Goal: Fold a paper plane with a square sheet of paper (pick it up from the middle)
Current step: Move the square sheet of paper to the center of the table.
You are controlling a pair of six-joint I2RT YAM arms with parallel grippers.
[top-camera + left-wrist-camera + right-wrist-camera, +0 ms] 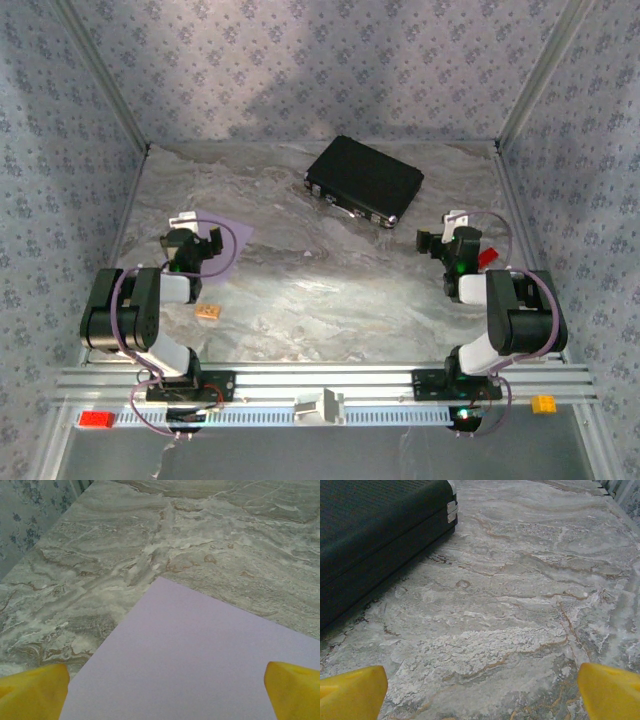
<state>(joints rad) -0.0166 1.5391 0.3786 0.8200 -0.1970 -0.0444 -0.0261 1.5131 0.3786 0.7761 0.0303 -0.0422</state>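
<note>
Low at the left of the top view a small tan block lies on the worktop, and just above it the left claw hangs wide and empty over the flat square sheet of paper. At the right the right claw is also wide and empty; farther up, in the middle, lies a black case.

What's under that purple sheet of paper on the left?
The sheet of paper lies flat on the marbled table, which shows beside it. The surface directly beneath is covered, and the left end effector above hides part of the sheet.
</note>
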